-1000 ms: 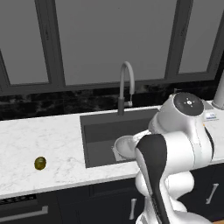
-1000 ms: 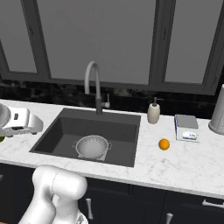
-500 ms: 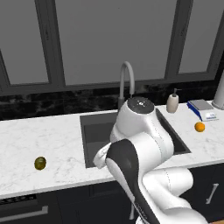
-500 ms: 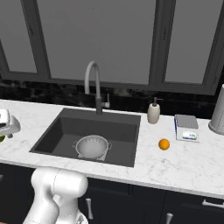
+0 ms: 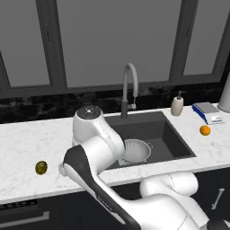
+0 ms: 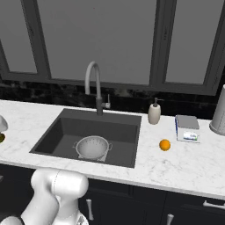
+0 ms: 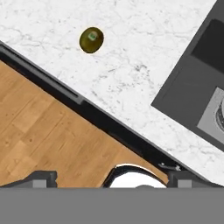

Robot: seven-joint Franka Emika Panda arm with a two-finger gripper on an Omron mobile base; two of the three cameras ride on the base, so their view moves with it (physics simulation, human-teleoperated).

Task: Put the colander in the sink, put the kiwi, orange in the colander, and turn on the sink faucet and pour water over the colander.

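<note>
The silvery colander (image 5: 136, 150) (image 6: 92, 146) stands in the dark sink (image 5: 179, 146) (image 6: 48, 140), below the tall grey sink faucet (image 5: 129, 87) (image 6: 93, 83). On the marble counter left of the sink lies the olive-brown kiwi (image 5: 41, 167) (image 7: 91, 40). Right of the sink rests the orange (image 5: 205, 130) (image 6: 165, 144). My arm is swung to the left, over the counter's front edge. In the hand view my gripper (image 7: 112, 178) is open and holds nothing, its fingertips (image 7: 41, 177) wide apart. The kiwi is well ahead of them, untouched. The sink (image 7: 188, 96) runs off that view's right edge.
A beige soap dispenser (image 5: 177, 106) (image 6: 154, 113) stands behind the sink's right corner. A blue-and-white box (image 5: 207, 112) (image 6: 187, 128) and a grey canister (image 6: 218, 112) sit at the far right. Wooden floor (image 7: 48, 131) lies below the counter edge.
My arm has swung from the right of the sink across it to the left, toward the kiwi's side. The gripper stayed open. Colander and fruits have not moved.
</note>
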